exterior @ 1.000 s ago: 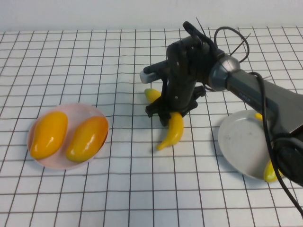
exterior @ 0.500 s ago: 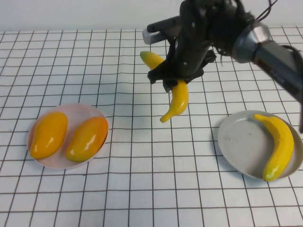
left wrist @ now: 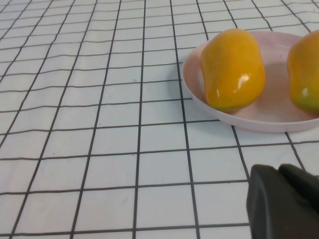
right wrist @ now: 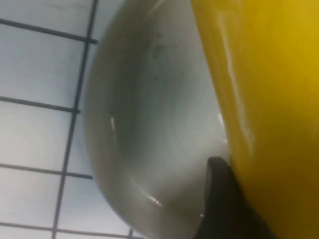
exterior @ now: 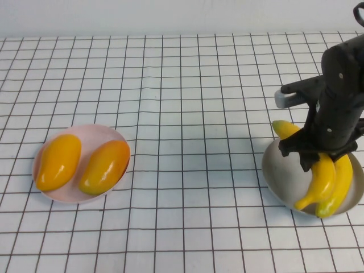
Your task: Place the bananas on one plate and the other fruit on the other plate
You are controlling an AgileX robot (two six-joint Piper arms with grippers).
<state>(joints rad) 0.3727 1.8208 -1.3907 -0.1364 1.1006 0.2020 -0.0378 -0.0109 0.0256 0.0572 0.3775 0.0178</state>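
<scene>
My right gripper (exterior: 319,158) is shut on a banana (exterior: 319,181) over the grey-blue plate (exterior: 280,170) at the right. The banana's lower tip hangs down toward the plate's front. A second banana (exterior: 343,183) lies on that plate, right beside the held one. In the right wrist view the held banana (right wrist: 264,89) fills the picture next to one dark finger (right wrist: 222,199), with the plate (right wrist: 149,109) below. Two orange-yellow fruits (exterior: 58,161) (exterior: 105,166) lie on the pink plate (exterior: 108,132) at the left. My left gripper (left wrist: 279,170) is shut and empty, low near the pink plate (left wrist: 269,113).
A white cloth with a black grid covers the whole table. A pale wall runs along the far edge. The grey-blue plate sits close to the right edge of the high view.
My right arm has lifted the banana off the middle of the table and carried it right to the grey-blue plate. The left gripper and pink plate have not moved.
</scene>
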